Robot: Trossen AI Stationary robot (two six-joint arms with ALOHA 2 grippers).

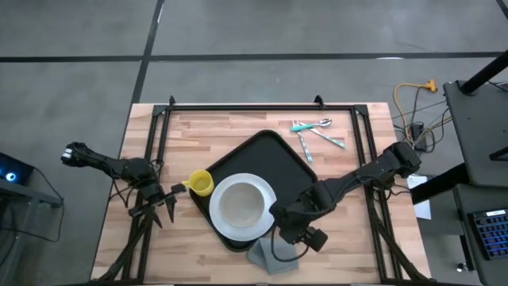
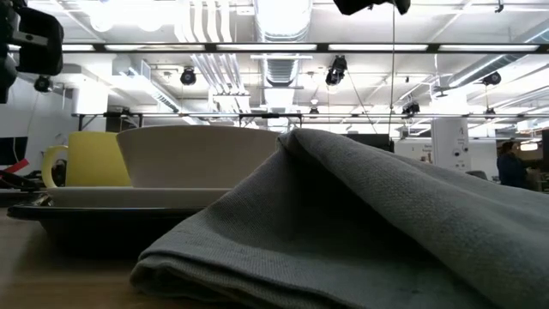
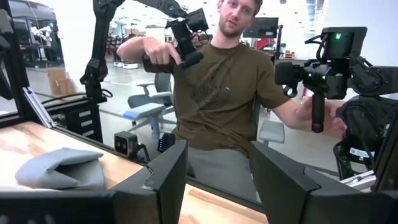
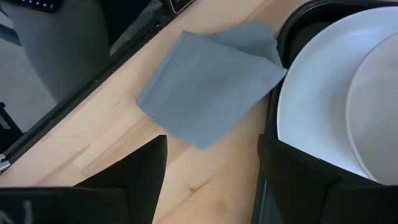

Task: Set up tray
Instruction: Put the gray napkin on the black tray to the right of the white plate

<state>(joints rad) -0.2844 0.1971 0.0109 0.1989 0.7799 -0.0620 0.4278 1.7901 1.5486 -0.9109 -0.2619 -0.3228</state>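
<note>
Beside the tray [image 1: 266, 155], a grey napkin [image 1: 272, 254].

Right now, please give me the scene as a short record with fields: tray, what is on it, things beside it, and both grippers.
tray: black tray, lying at an angle in the middle of the wooden table
on tray: white plate with white bowl on it
yellow mug: at the tray's left edge
grey napkin: folded, on the table at the tray's near edge
cutlery: on the table beyond the tray, right side
left gripper: open, holding nothing, left of the tray
right gripper: open, above the napkin and the tray's edge
</note>
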